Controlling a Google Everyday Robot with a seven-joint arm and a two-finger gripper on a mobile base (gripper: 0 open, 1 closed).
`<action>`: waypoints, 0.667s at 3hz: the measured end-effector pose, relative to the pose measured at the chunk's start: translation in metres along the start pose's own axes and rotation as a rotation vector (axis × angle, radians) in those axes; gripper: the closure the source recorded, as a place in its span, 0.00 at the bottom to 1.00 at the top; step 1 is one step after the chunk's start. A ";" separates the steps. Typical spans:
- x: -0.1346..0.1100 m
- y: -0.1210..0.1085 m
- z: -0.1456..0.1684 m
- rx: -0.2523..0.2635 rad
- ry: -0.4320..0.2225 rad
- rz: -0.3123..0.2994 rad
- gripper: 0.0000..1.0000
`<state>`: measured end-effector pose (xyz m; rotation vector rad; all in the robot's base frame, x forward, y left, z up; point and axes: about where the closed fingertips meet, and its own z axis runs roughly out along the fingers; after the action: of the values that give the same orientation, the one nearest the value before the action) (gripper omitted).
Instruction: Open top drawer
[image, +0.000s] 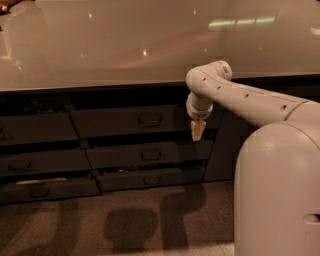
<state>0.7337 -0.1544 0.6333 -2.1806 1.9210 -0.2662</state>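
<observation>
Jaws were still mostly open and closing, though your gripper (198, 131) tapered to one tip with no gap showing and pointed straight down. It hung in front of the right end of the top drawer (115, 122), right of the handle (150, 119), slightly lower and apart from it. Your arm (250, 97) reached in from the right, in front of the countertop (125, 50) edge; my guess is that this kept the wrist off the overhang. The top drawer showed no pale interior, so I judged it shut. Two drawers (150, 156) sat below it. For the pull you needed the jaws kept parted and shifted left and up onto the handle loop. Main risk was hooking the drawer below instead.
</observation>
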 end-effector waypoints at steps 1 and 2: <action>0.000 0.000 0.000 0.000 0.000 0.000 0.42; 0.000 0.000 0.000 0.000 0.000 0.000 0.65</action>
<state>0.7337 -0.1544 0.6332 -2.1806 1.9210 -0.2661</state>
